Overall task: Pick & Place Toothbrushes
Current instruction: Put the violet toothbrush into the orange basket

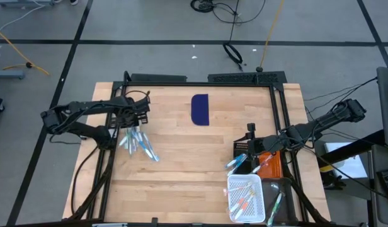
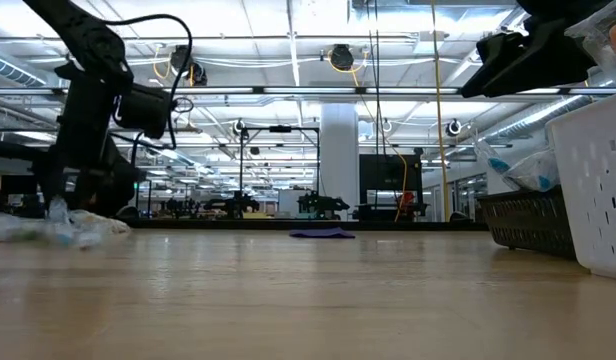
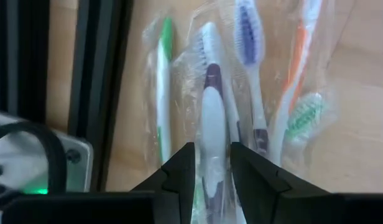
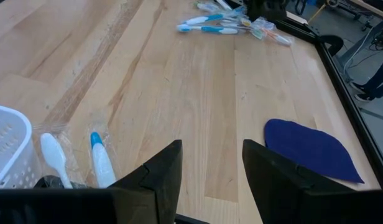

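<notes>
Several wrapped toothbrushes (image 1: pixel 138 142) lie in a loose pile on the wooden table at the left, next to the black frame rail. My left gripper (image 3: pixel 213 149) points straight down over the pile, open, one finger on each side of a white and purple toothbrush (image 3: pixel 211 106). More toothbrushes (image 1: pixel 244 197) lie in a white basket (image 1: pixel 230 189) at the near right. My right gripper (image 4: pixel 210 168) hangs open and holds nothing above the black basket (image 1: pixel 238 150), where two wrapped toothbrushes (image 4: pixel 101 163) show. My left gripper has its fingers (image 3: pixel 179 171) on either side of the white and purple toothbrush's handle (image 3: pixel 211 134), coming from above and lying across it. The toothbrush rests flat in the pile on the table. I cannot tell whether the fingers touch it.
A dark blue flat piece (image 1: pixel 200 108) lies at the far middle of the table. An orange object (image 1: pixel 269 165) sits beside the black basket. Black frame rails (image 1: pixel 112 157) run along the table's left and right sides. Bare wood lies between pile and baskets.
</notes>
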